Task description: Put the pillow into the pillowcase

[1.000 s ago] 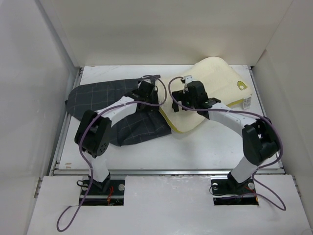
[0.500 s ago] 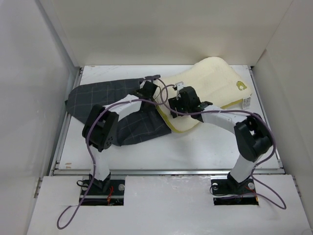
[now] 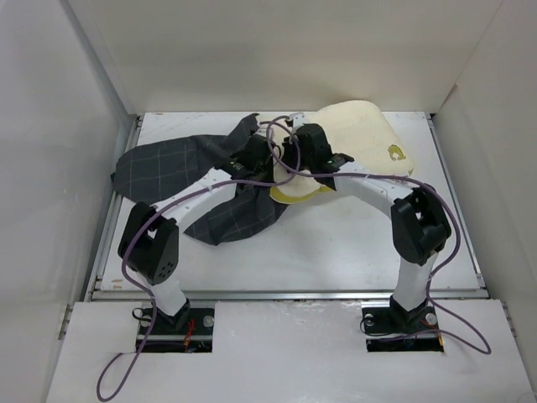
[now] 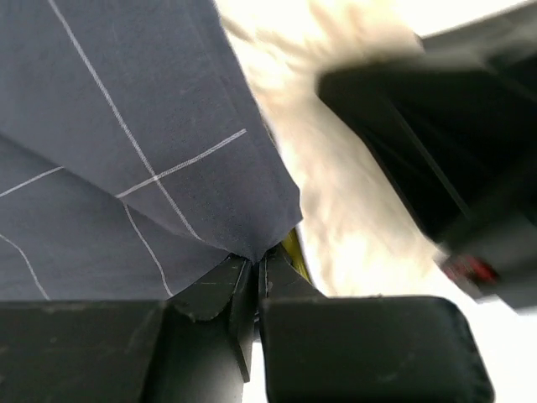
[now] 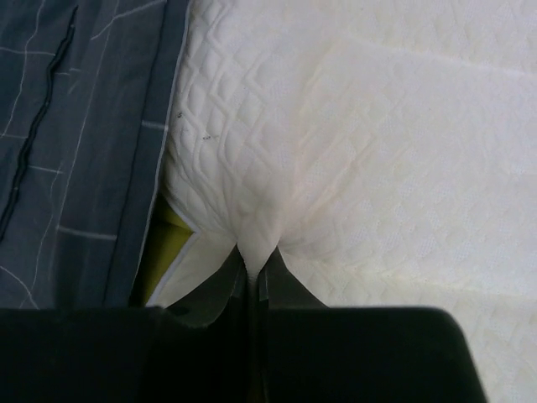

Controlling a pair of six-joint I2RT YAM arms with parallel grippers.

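Both pairs of jaws are pinched tight on cloth. The left gripper (image 4: 256, 262) has its jaws closed on a fold of the pillowcase (image 4: 126, 126), and the dark checked fabric is drawn to a peak right at the fingertips. The right gripper (image 5: 253, 260) has its jaws closed on a pucker of the pillow (image 5: 352, 151), with the quilted cream cover gathered into a crease between them.

Just beside that pinch, the pillowcase's hem runs along the pillow's left edge, and a strip of brighter yellow shows underneath. From above, the two grippers sit close together toward the back of the table (image 3: 336, 252). The pillowcase spreads out to the left with its right edge held up off the surface. The pillow lies to the right, and most of it is outside the sack, with its greenish mark in plain sight. Only the pillow's left end meets the opening. I can't tell how far in it reaches.

It looks to me like the early part of the stuffing step, getting the leading end into the mouth. Next, I'd say the right arm needs to drive the pillow leftward while the left arm holds the hem high and open, so the corner slips under the hem rather than bunching against it.
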